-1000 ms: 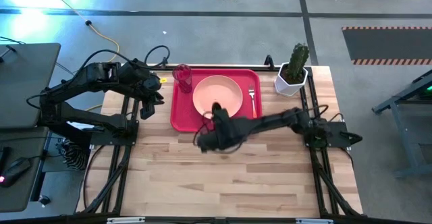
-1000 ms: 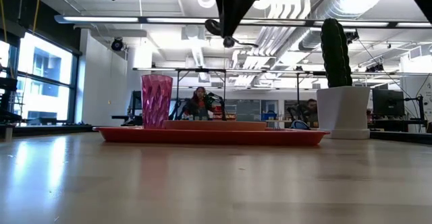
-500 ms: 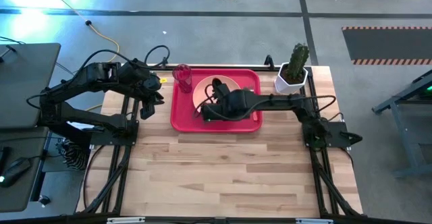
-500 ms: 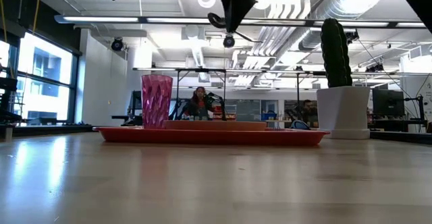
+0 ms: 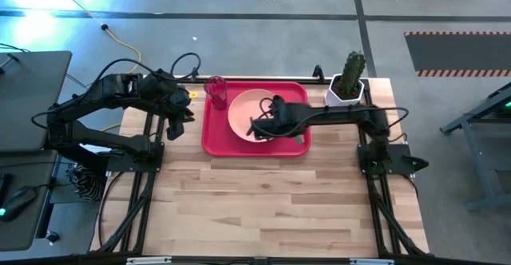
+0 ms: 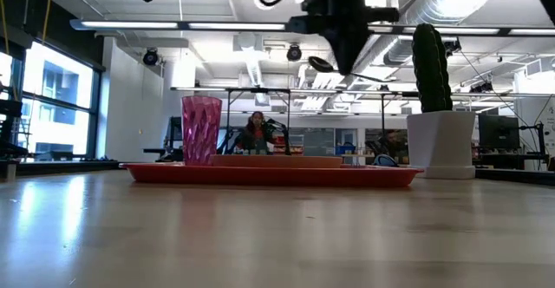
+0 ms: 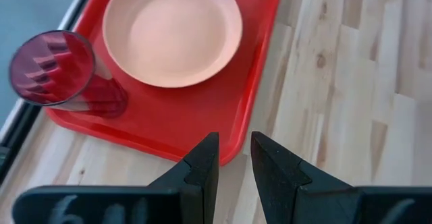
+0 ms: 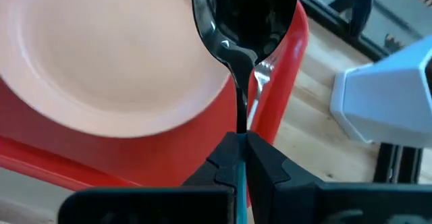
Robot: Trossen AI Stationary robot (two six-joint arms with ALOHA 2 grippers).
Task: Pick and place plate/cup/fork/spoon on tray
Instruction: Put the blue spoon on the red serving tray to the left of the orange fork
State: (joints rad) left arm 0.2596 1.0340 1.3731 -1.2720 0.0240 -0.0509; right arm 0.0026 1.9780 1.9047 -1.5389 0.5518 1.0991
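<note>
Spoon point(image 8: 244, 28) held aloft: we see the right hand point(image 8: 241, 150) clamped on its teal handle, the dark bowl pointing away from the wrist. In the high view this right hand point(image 5: 267, 125) hangs over the tray point(image 5: 215, 141), above the plate's point(image 5: 243, 113) right side; in the low view the spoon's bowl point(image 6: 321, 63) is clear of everything beneath it.

We place the tray along the worktop's point(image 5: 271, 209) far edge, about midway between the far corners. On it, the peach-pink plate lies in the middle, and the magenta cup point(image 5: 215, 89) stands upright at the tray's far left corner, just beside the plate. Silver fork tines point(image 8: 262, 75) show on the tray just beside the plate's right rim; the handle is partly hidden.

We note the left hand point(image 5: 177, 121) waiting beside the tray's left edge, above the worktop, its fingers point(image 7: 202, 166) slightly apart and holding nothing.

A white pot with a cactus point(image 5: 347, 85) stands near the worktop's far right corner, apart from the tray.
</note>
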